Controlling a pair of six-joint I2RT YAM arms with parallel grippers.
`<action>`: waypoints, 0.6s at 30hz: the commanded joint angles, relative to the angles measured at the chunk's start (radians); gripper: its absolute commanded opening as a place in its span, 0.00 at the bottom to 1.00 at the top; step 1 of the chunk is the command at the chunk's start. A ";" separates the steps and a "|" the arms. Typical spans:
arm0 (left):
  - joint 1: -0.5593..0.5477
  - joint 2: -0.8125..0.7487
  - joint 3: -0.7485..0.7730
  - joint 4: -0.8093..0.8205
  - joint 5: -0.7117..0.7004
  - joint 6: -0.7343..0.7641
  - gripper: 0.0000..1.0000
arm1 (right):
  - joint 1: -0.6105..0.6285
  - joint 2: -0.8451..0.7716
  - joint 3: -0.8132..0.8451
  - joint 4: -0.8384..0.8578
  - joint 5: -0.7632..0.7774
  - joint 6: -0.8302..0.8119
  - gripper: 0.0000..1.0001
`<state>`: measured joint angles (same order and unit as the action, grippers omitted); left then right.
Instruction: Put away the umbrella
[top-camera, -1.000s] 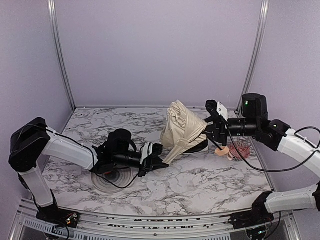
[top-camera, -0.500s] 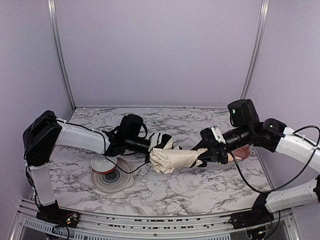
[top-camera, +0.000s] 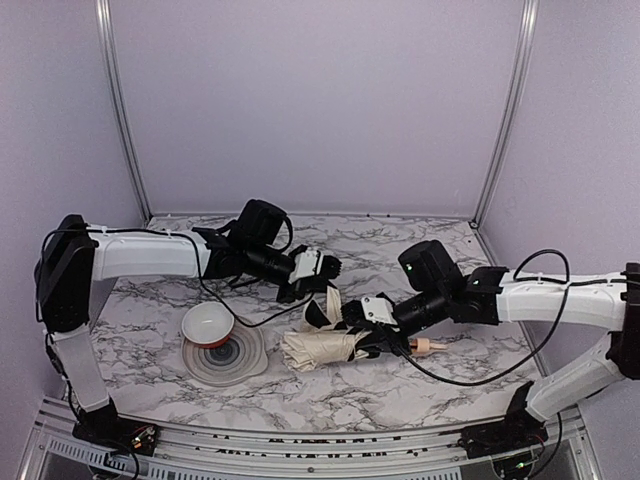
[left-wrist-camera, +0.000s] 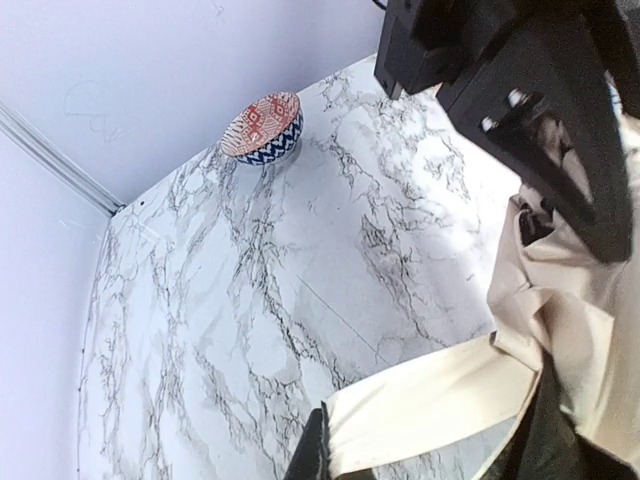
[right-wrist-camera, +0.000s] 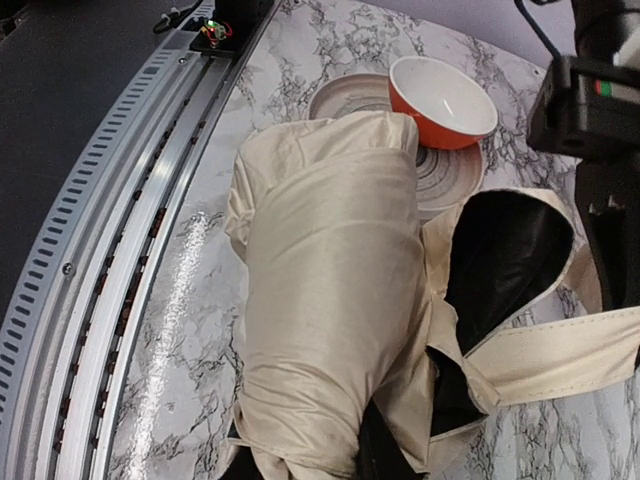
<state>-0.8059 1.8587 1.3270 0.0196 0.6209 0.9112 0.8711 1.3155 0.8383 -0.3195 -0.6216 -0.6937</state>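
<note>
The umbrella (top-camera: 318, 349) is a folded cream bundle low over the marble table (top-camera: 160, 300), near the middle front, with its black lining showing (right-wrist-camera: 505, 250). My right gripper (top-camera: 376, 338) is shut on the bundle near its handle end, and the fabric fills the right wrist view (right-wrist-camera: 330, 290). The tan handle (top-camera: 431, 346) sticks out to the right behind that gripper. A cream strap (left-wrist-camera: 440, 400) runs from the umbrella up to my left gripper (top-camera: 321, 279), which is shut on the strap's end (left-wrist-camera: 345, 440).
A white bowl with a red outside (top-camera: 208, 322) stands on a grey round plate (top-camera: 240, 362) at the left front, just left of the umbrella's tip. A red and blue patterned bowl (left-wrist-camera: 262, 127) stands near the wall. The metal rail (right-wrist-camera: 120, 200) edges the table front.
The canopy has collapsed from a raised puff into a tight bundle. My right gripper carried it left and down toward the table front. My left gripper rose toward the back, pulling the strap.
</note>
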 joint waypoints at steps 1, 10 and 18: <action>0.050 -0.188 -0.011 0.094 -0.116 0.049 0.00 | 0.054 0.128 -0.039 -0.058 -0.018 0.157 0.00; -0.109 -0.363 -0.241 0.172 -0.105 0.092 0.00 | -0.039 0.297 -0.001 0.047 0.069 0.310 0.00; -0.249 -0.382 -0.339 0.163 -0.208 0.088 0.00 | -0.112 0.329 0.013 0.152 0.157 0.406 0.00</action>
<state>-0.9657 1.5696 0.9901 0.0433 0.4057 0.9878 0.8093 1.5814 0.8597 -0.0959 -0.6170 -0.3931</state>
